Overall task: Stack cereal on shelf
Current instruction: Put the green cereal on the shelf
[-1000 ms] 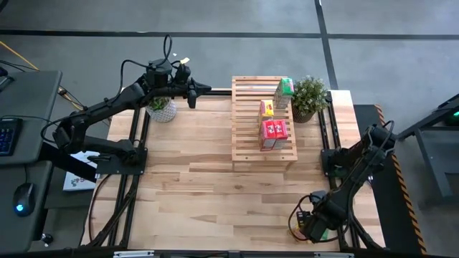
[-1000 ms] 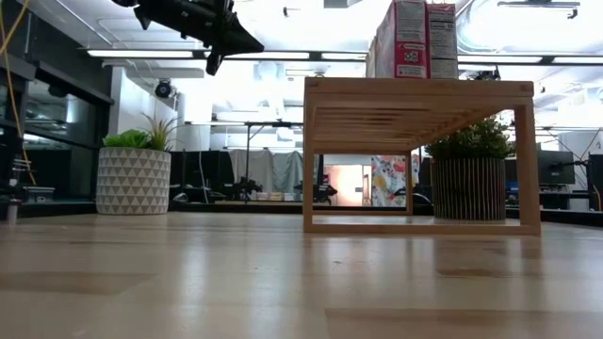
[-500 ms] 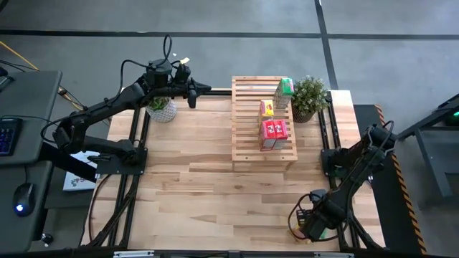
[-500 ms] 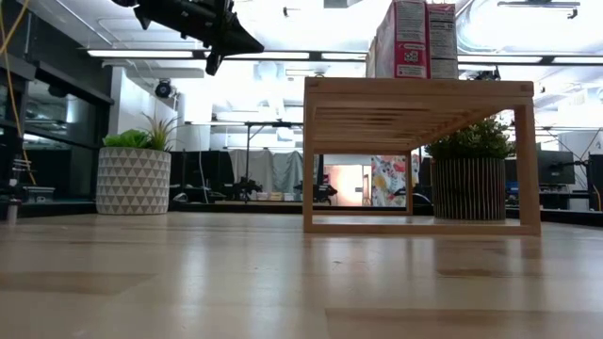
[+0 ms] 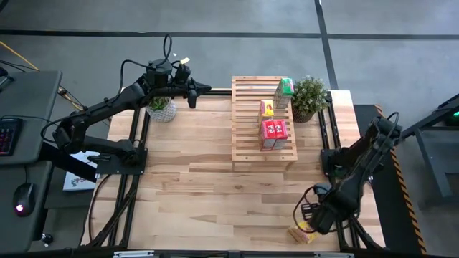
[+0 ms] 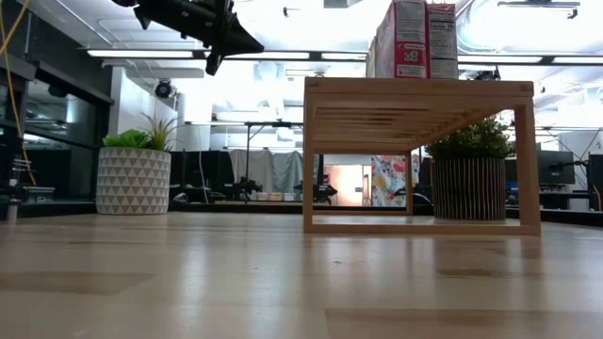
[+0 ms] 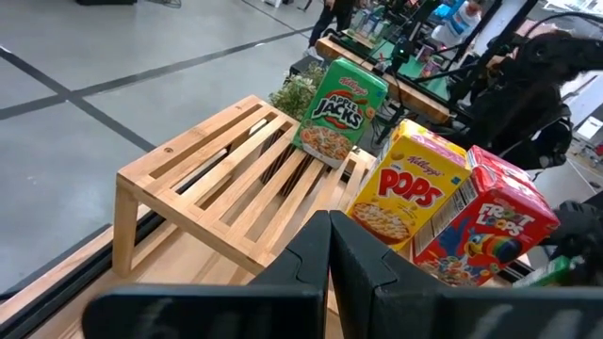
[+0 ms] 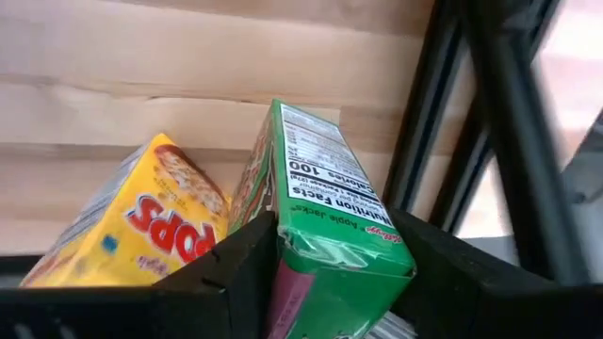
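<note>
The slatted wooden shelf (image 5: 262, 118) stands at the table's far middle. On its top stand a green cereal box (image 5: 285, 92), a yellow one (image 5: 266, 109) and two red ones (image 5: 274, 133). My right gripper (image 5: 314, 218) is at the table's near right corner, pointing down and shut on another green cereal box (image 8: 325, 202). A yellow cereal box (image 8: 132, 221) lies beside it on the tabletop (image 5: 302, 233). My left gripper (image 5: 195, 92) hangs shut and empty above the far left, just left of the shelf. My right gripper pinches the green box between its two fingers (image 8: 236, 268), one on each broad side, near the box's sealed end (image 8: 339, 250). The fingers come from above, pointing steeply down. The box stands tilted in the hold; whether it is clear of the table, I cannot tell.
A white patterned plant pot (image 5: 163, 109) stands at the far left under my left arm. A second potted plant (image 5: 309, 97) stands right of the shelf. Black frame rails (image 8: 429, 113) run along the table's right edge close to my right gripper.
My right arm has risen a little at the near right corner, and the yellow box beneath it now shows on the table's near edge. My left arm has kept still.
</note>
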{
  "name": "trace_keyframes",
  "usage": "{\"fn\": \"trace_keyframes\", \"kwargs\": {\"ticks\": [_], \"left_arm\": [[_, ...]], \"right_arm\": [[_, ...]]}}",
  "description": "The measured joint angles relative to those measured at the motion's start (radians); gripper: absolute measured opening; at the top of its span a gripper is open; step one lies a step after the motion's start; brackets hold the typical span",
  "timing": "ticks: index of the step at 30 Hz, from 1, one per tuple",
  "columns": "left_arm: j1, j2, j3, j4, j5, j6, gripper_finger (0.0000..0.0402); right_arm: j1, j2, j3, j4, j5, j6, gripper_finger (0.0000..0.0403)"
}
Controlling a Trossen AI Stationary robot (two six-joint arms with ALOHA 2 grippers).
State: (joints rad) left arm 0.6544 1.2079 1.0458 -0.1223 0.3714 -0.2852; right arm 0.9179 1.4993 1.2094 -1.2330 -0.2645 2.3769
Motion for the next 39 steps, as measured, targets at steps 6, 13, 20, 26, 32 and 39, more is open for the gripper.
{"fn": "trace_keyframes", "kwargs": {"ticks": [6, 13, 20, 26, 32, 39], "left_arm": [[0.000, 0.000, 0.000, 0.003, -0.019, 0.000, 0.0000], [0.000, 0.000, 0.000, 0.014, -0.020, -0.001, 0.0000], [0.000, 0.000, 0.000, 0.017, -0.021, -0.025, 0.0000], [0.000, 0.000, 0.000, 0.018, -0.020, -0.063, 0.0000], [-0.002, 0.000, 0.000, 0.038, -0.002, -0.105, 0.0000], [-0.008, 0.000, 0.001, 0.095, 0.003, -0.131, 0.0000]], "right_arm": [[0.001, -0.148, 0.123, -0.181, 0.105, -0.134, 0.0193], [-0.017, -0.265, 0.387, -0.199, 0.537, -0.361, 0.0193], [-0.168, -0.209, 0.772, -0.191, 1.007, -0.869, 0.0193], [-0.508, -0.052, 1.132, -0.192, 1.013, -1.420, 0.0193], [-0.874, -0.058, 1.044, -0.034, 0.896, -1.701, 0.0193], [-1.211, 0.036, 1.034, -0.128, 0.752, -1.745, 0.0193]]}}
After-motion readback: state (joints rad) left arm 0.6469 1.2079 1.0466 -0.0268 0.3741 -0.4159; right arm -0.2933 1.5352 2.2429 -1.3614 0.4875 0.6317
